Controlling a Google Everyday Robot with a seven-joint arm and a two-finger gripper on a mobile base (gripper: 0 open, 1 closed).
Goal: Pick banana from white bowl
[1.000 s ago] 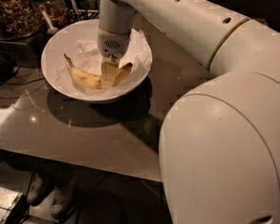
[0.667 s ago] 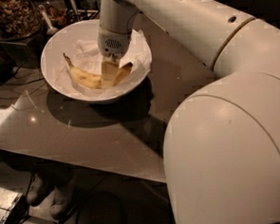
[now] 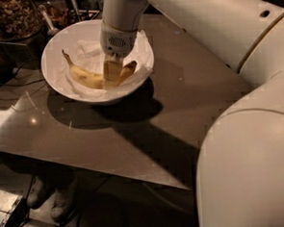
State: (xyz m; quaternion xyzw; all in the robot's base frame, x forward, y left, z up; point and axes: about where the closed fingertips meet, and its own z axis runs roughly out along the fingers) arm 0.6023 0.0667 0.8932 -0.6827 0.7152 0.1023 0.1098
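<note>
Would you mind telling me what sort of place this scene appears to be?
Probably a kitchen corner used for robot trials: a table holds a bowl with a banana, a granola jar stands behind it, cables trail at the left. The gripper is down in the bowl, at the banana.

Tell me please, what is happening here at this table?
A robot arm reaches down into the white bowl on the table. Its gripper is low inside the bowl, right at the banana, near the middle of the fruit. The banana is in the gripper's hold and is just being lifted off the crumpled paper in the bowl. A jar of granola stands behind the bowl.
</note>
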